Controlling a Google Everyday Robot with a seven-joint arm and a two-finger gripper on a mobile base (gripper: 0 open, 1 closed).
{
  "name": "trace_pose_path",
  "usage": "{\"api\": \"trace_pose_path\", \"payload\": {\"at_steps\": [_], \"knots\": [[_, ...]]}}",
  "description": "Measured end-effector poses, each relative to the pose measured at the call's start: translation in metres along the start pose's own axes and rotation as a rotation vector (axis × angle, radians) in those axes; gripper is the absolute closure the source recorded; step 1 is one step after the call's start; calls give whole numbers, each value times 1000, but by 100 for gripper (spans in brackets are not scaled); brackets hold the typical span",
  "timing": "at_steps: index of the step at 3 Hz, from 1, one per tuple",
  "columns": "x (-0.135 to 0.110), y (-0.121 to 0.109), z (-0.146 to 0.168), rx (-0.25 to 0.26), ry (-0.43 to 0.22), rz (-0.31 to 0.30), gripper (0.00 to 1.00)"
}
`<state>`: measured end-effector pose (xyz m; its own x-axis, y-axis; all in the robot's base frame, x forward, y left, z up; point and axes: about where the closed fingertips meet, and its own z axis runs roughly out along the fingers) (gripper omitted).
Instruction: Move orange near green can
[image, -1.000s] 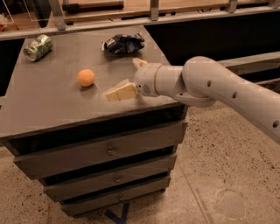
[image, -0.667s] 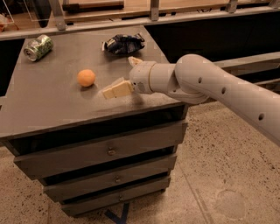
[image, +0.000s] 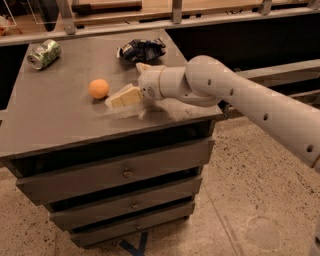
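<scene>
The orange (image: 99, 88) sits on the grey cabinet top (image: 55, 115), left of centre. The green can (image: 44, 53) lies on its side at the far left corner, well apart from the orange. My gripper (image: 131, 82) is just right of the orange, low over the cabinet top, with its cream fingers spread and pointing left. The near finger (image: 122, 97) reaches almost to the orange. The gripper is open and holds nothing.
A dark blue-black snack bag (image: 142, 49) lies at the back of the cabinet top, just behind my gripper. The cabinet has drawers (image: 125, 172) below. A rail and shelf (image: 150, 20) run behind it. Speckled floor (image: 250, 200) lies to the right.
My gripper and arm have moved left across the cabinet top, closing on the orange. The orange, can and bag have not moved.
</scene>
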<state>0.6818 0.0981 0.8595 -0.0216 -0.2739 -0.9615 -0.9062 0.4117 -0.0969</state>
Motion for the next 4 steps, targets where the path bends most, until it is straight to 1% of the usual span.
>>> {"api": "trace_pose_path", "payload": {"at_steps": [1,2,3,4], "knots": [[-5,-1,25,-67,-19,9,0],[-10,2,43,-123,-31,9,0],[-10,9,56,-179,-25,10,0],[-7,20,63,-235,-12,21,0]]}}
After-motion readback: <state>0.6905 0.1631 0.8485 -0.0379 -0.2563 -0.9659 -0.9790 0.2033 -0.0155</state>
